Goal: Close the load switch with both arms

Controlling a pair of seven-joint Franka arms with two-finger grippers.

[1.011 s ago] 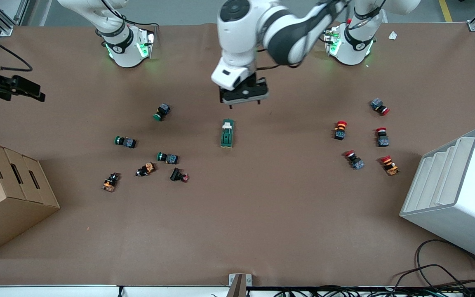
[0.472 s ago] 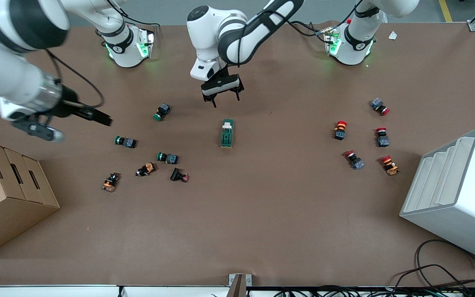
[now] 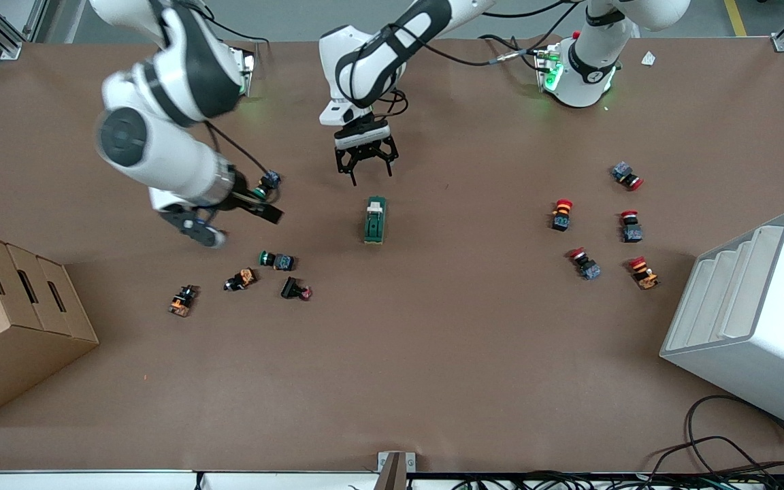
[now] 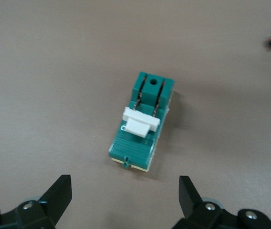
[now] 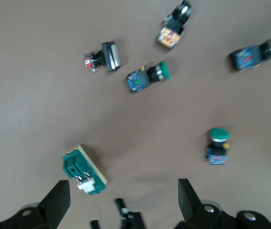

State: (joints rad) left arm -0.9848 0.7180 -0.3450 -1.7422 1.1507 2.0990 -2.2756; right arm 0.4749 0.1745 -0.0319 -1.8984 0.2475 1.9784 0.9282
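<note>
The load switch (image 3: 374, 219) is a dark-green block with a white lever at its end farther from the front camera, lying flat at mid-table. In the left wrist view (image 4: 142, 124) it lies just ahead of the jaws, with the white lever (image 4: 137, 123) across its top. My left gripper (image 3: 370, 174) is open and empty, low over the table just past the switch's lever end, with the fingers (image 4: 61, 193) spread wide. My right gripper (image 3: 246, 224) is open and empty, over the green push buttons toward the right arm's end. The right wrist view also shows the switch (image 5: 83, 169).
Green-capped buttons (image 3: 268, 184) (image 3: 276, 260) and orange-bodied ones (image 3: 241, 279) (image 3: 182, 300) lie near the right gripper. Red-capped buttons (image 3: 561, 214) cluster toward the left arm's end. A cardboard box (image 3: 11, 320) and a white rack (image 3: 753, 320) stand at the table's ends.
My right arm has swung in from the table's edge toward the middle, over the green buttons. My left gripper has come down lower beside the switch's lever end.
</note>
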